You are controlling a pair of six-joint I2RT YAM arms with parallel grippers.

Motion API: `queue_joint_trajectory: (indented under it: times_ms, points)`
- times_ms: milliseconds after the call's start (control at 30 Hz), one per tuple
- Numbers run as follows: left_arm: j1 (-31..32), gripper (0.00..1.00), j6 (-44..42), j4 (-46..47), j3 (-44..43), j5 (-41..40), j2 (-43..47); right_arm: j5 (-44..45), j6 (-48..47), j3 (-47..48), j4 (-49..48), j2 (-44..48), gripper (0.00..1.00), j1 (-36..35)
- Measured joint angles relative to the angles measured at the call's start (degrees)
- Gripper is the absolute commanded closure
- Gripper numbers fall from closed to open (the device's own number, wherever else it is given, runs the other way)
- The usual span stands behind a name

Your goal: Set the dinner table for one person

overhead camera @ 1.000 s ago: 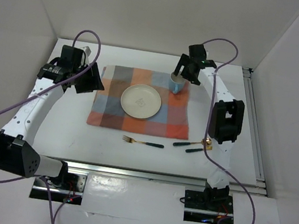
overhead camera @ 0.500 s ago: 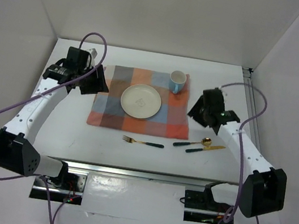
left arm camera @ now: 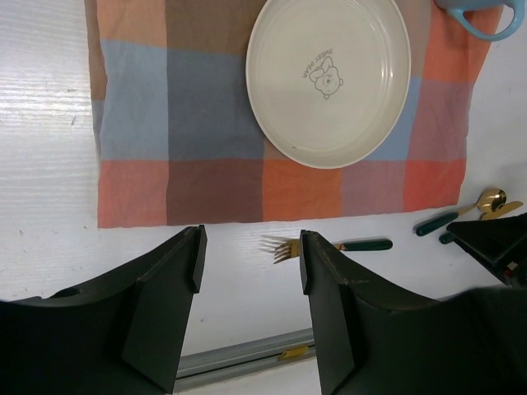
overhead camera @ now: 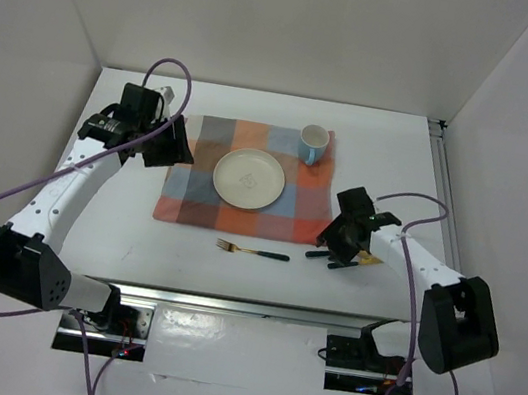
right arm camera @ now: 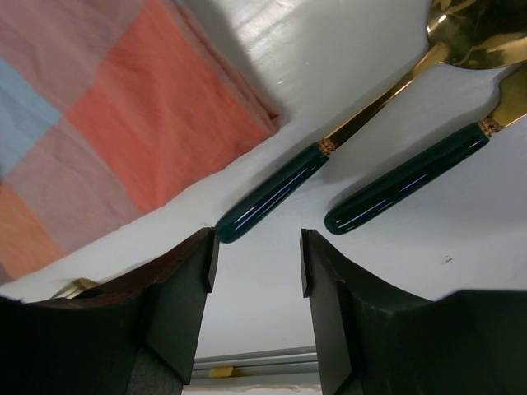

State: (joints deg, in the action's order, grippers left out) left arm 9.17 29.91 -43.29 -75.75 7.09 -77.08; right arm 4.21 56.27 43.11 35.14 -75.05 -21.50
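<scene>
The white dinner table [overhead camera: 118, 224] carries a checked mat [overhead camera: 198, 197] with a cream plate [overhead camera: 248, 177] in its middle and a blue mug [overhead camera: 313, 145] on its far right corner. A gold fork [overhead camera: 253, 251] with a dark green handle lies in front of the mat. A spoon [overhead camera: 319, 254] and a knife [overhead camera: 342, 265] lie to its right. My right gripper [overhead camera: 330, 244] is open and low at their handle ends; the spoon handle [right arm camera: 276, 193] and the knife handle [right arm camera: 408, 181] lie just beyond its fingertips [right arm camera: 258, 247]. My left gripper [overhead camera: 167, 141] is open and empty, above the mat's left edge.
Metal rails run along the near edge [overhead camera: 256, 308] and the right edge [overhead camera: 448, 218] of the table. White walls enclose the back and both sides. In the left wrist view the plate [left arm camera: 328, 78], the fork [left arm camera: 329, 245] and the spoon [left arm camera: 461, 212] show beyond the open fingers.
My right gripper has moved away from the mug on the mat's far right corner, swung to the front right and dropped down to the spoon and knife handles. The left arm has barely moved.
</scene>
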Motion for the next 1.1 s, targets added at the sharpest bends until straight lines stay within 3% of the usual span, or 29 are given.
queue_joint_trajectory:
  times_ms: [500,600,667,767,867,933,1100]
  points:
    - [0.5,0.34,0.0,0.0,0.0,-0.7,-0.5,-0.4,4.8,0.0,-1.9,-8.1,0.43,0.0]
    - [0.5,0.34,0.0,0.0,0.0,-0.8,-0.5,-0.1,5.7,0.4,-2.4,-9.6,0.55,0.0]
    - [0.5,0.34,0.0,0.0,0.0,-0.9,-0.6,0.2,6.5,0.7,-2.4,-10.1,0.69,0.0]
    - [0.5,0.34,0.0,0.0,0.0,-0.9,-1.0,1.3,8.0,0.8,-2.3,-10.3,0.77,0.0]
    - [0.5,0.34,0.0,0.0,0.0,-0.9,-1.2,2.9,9.1,0.8,-2.1,-10.1,0.95,0.2]
    - [0.5,0.34,0.0,0.0,0.0,-0.9,-1.2,4.5,9.1,1.0,-1.3,-9.9,1.0,0.9]
    - [0.5,0.34,0.0,0.0,0.0,-0.9,-1.6,9.4,7.2,6.2,1.9,-9.1,1.0,2.0]
